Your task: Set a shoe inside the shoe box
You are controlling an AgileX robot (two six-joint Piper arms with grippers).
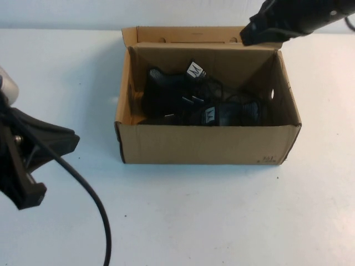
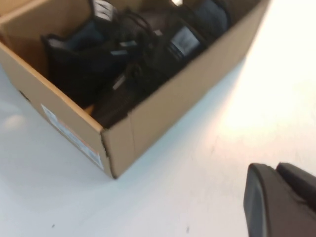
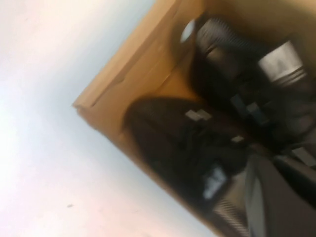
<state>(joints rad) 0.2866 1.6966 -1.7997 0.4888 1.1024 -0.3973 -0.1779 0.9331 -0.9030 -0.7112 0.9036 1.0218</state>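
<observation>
We can read no words: white tongue labels (image 1: 195,70) and the box's sticker (image 2: 74,137) stay illegible to us.

Bright, washed-out; blurred wrist views.

Left gripper (image 1: 25,197) shut, raised at near left; right gripper (image 1: 252,34) shut, raised far right.

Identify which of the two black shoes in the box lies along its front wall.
The shoe with its tongue label nearest the front wall; the other shoe lies behind it.
</observation>
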